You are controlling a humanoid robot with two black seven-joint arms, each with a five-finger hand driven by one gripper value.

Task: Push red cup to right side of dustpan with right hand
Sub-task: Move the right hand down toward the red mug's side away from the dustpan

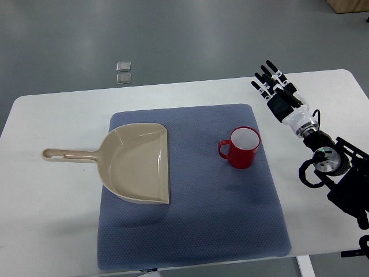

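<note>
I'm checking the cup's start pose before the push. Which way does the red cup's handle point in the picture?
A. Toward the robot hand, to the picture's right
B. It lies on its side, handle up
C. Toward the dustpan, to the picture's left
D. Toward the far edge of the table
C: the red cup stands upright on the blue mat, its handle sticking out on the side facing the dustpan, away from the right hand.

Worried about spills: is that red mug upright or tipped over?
Upright: the red mug stands on the blue mat, round white inside facing up.
</note>
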